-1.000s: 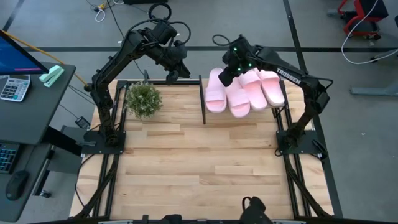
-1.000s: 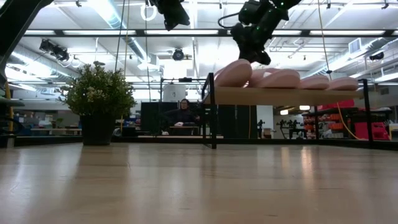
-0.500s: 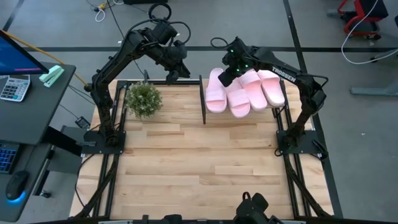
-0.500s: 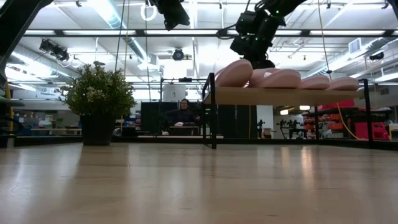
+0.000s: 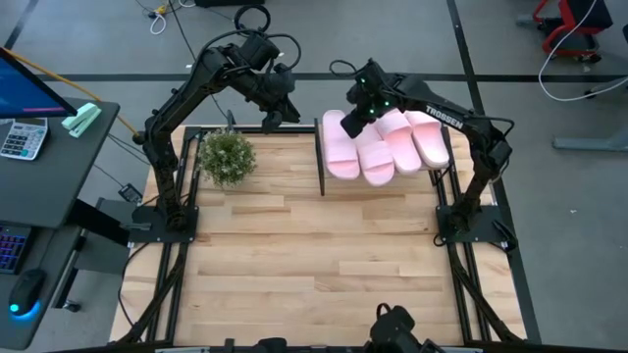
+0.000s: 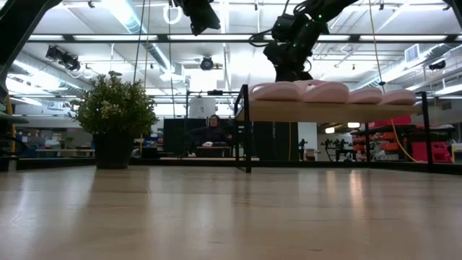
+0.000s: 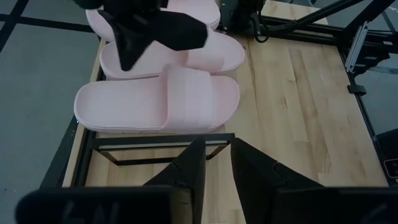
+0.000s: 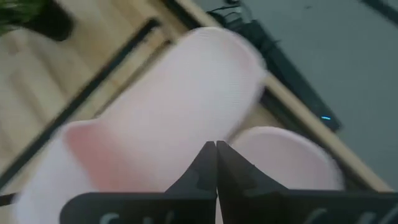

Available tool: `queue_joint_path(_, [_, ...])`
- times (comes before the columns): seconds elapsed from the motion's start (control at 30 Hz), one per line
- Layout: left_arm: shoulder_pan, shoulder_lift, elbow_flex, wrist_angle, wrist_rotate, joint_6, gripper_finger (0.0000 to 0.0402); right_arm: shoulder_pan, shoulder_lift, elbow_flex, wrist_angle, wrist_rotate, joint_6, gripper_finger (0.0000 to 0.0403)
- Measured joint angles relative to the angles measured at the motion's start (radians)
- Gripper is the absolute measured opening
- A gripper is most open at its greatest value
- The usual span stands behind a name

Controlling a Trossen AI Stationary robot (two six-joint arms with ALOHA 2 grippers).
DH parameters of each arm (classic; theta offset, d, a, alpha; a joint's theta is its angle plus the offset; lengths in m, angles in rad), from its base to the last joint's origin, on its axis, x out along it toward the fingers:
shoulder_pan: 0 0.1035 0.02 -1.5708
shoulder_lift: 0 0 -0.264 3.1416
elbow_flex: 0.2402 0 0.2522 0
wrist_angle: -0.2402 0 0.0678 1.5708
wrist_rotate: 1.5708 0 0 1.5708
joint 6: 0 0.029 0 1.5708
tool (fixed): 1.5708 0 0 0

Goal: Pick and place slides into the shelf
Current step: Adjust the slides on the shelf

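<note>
With its fingers closed and empty, right gripper (image 5: 350, 115) should nudge leftmost slide (image 5: 340, 147) gently square on shelf (image 6: 332, 111).

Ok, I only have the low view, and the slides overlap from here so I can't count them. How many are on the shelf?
Observer: From above, four slides lie side by side on the shelf.
Operator: Where over them is the right gripper?
Observer: The right gripper is over the far end of the end slide, the one nearest the plant. Its fingers are shut and it holds nothing.
Operator: And the left one?
Observer: The left gripper hovers at the far edge of the table, between the plant and the shelf. It is empty.
</note>
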Motion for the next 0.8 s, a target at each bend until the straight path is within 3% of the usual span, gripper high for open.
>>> queue_joint_path(0.13, [0.0,0.0,0.0,0.0,0.0,0.0,0.0087,-0.001,-0.012,0.0,0.0,0.078,0.008,0.0003])
queue_joint_path(0.33, [-0.006,0.0,0.0,-0.039,0.0,0.013,0.0084,0.009,-0.107,0.0,-0.025,0.063,-0.046,0.0013])
queue_joint_path(0.57, [-0.04,0.0,0.0,-0.11,0.011,0.077,0.0029,0.12,-0.284,0.0,-0.25,0.087,-0.269,0.0003])
queue_joint_path(0.7, [-0.071,0.0,0.0,-0.091,0.116,0.087,0.0008,0.214,-0.371,-0.009,-0.301,0.082,-0.234,0.0003])
queue_joint_path(0.8, [-0.119,0.0,0.0,-0.036,0.118,0.063,0.0005,0.266,-0.428,-0.05,-0.296,0.129,-0.164,0.0002])
